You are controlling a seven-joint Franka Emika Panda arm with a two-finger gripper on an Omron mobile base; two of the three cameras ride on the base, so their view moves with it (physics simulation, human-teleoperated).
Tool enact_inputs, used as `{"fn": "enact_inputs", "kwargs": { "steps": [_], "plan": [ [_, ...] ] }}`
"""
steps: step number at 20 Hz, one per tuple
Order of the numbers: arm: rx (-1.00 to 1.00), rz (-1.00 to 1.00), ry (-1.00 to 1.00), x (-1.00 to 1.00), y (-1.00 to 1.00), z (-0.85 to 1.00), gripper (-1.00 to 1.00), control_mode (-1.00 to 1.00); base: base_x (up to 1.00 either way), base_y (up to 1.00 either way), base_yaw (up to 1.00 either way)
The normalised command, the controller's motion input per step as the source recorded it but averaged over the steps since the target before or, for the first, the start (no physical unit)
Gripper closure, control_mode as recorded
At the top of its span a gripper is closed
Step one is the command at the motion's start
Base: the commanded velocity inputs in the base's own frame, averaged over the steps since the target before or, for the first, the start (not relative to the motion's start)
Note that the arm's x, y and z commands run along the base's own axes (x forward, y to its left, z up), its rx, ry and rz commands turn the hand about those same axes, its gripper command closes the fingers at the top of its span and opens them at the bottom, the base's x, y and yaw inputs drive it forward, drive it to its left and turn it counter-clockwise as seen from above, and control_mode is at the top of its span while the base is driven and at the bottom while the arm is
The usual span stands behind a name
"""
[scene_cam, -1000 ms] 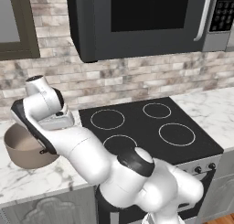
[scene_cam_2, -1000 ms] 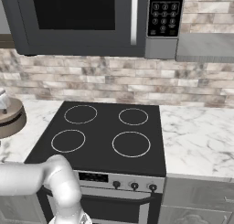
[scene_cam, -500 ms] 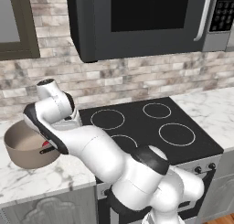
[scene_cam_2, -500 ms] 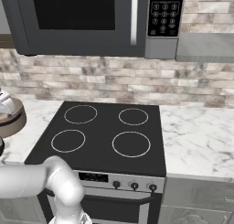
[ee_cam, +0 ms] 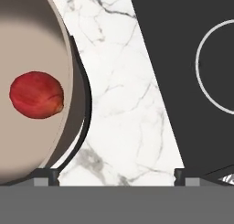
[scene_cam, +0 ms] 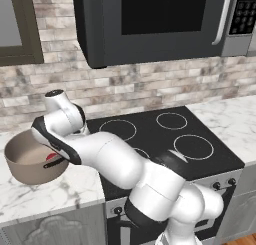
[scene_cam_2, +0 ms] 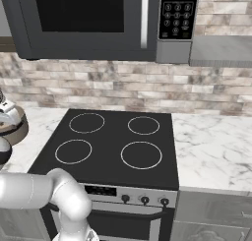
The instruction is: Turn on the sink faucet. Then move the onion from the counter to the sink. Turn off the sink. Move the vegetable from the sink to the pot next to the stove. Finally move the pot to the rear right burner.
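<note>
Hand view puts the onion (ee_cam: pixel 36 94) lying inside the pot (ee_cam: pixel 68 81), toward its near wall, with my gripper (ee_cam: pixel 117 175) spread wide and empty above the strip of marble counter (ee_cam: pixel 123 104) between the pot rim and the stove's black glass. One fingertip sits at the pot's edge, the other over the cooktop's border.

In the left base view the arm has swung over the last second: the hand was over the pot and has now moved right, toward the stove, so the wrist hangs just above the pot's right rim, with the pot (scene_cam: pixel 30 164) in the same spot on the counter.

I read that as the vegetable drop being finished and the last step starting: grab the pot and carry it to the rear right burner (scene_cam: pixel 171 120), which is bare. The rim looks the likeliest hold.
</note>
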Motion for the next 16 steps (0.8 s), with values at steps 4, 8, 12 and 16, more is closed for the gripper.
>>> {"fn": "enact_inputs", "kwargs": {
  "steps": [4, 8, 12, 16],
  "plan": [
    [0.00, -0.05, 0.00, 0.05, 0.08, -0.02, -1.00, -1.00, 0.00, 0.00, 0.00],
    [0.00, -0.05, 0.00, 0.05, 0.09, -0.06, -1.00, -1.00, 0.00, 0.00, 0.00],
    [0.00, -0.05, 0.00, 0.06, 0.10, -0.10, -1.00, -1.00, 0.00, 0.00, 0.00],
    [0.00, -0.05, 0.00, 0.09, 0.08, -0.11, -1.00, -1.00, 0.00, 0.00, 0.00]
  ]
}}
